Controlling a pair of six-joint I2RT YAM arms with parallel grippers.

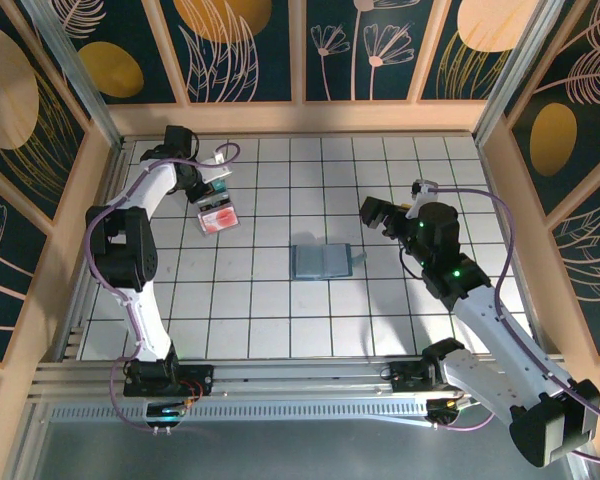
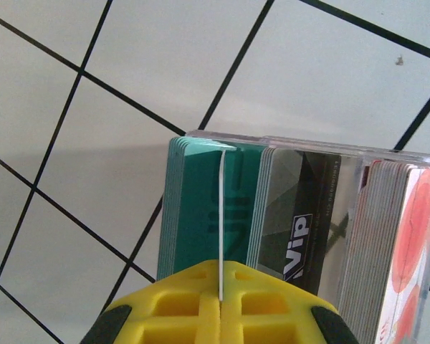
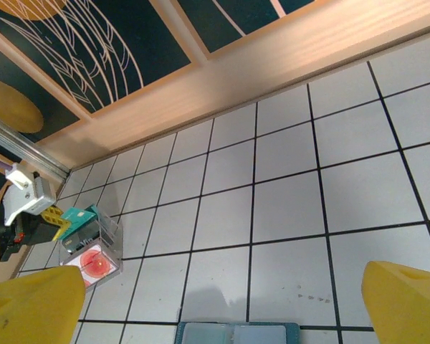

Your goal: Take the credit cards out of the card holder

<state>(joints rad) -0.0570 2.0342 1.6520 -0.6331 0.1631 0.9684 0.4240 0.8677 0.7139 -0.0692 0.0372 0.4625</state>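
Observation:
The card holder (image 1: 323, 262), a slate-blue bifold, lies open and flat near the table's middle; its far edge shows in the right wrist view (image 3: 236, 334). My left gripper (image 1: 212, 180) is at the far left with its yellow fingers shut on a thin credit card (image 2: 220, 208) seen edge-on. It holds the card (image 2: 220, 287) right above the teal stack inside a clear box (image 2: 308, 143). My right gripper (image 1: 380, 215) hangs open just right of and beyond the holder, its yellow fingertips (image 3: 32, 308) wide apart with nothing between them (image 3: 222, 301).
The clear box (image 1: 217, 213) holds teal, black and red-pink card stacks and stands by the left arm; it also shows in the right wrist view (image 3: 93, 247). Wooden walls (image 1: 300, 115) ring the white tiled table (image 1: 270, 310).

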